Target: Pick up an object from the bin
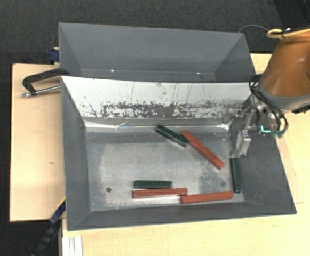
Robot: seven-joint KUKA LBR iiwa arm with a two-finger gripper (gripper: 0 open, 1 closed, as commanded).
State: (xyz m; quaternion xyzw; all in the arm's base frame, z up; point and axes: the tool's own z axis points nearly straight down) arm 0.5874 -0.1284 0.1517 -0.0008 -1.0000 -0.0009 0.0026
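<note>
My gripper [240,144] hangs at the right side of the bin, close to the right wall. Just below its tip a dark green stick [236,176] lies almost upright along the foot of that wall, its upper end right under the gripper; whether they touch I cannot tell. To the gripper's left a red stick [203,150] lies slanted on the floor, its lower end near the green stick's top. A second dark green stick [171,134] lies against the red stick's upper end.
Along the front of the bin lie a dark green stick [152,184], a red stick [160,193] and another red stick [206,197]. The arm's orange cover stands over the bin's right rim. The left third of the floor is bare.
</note>
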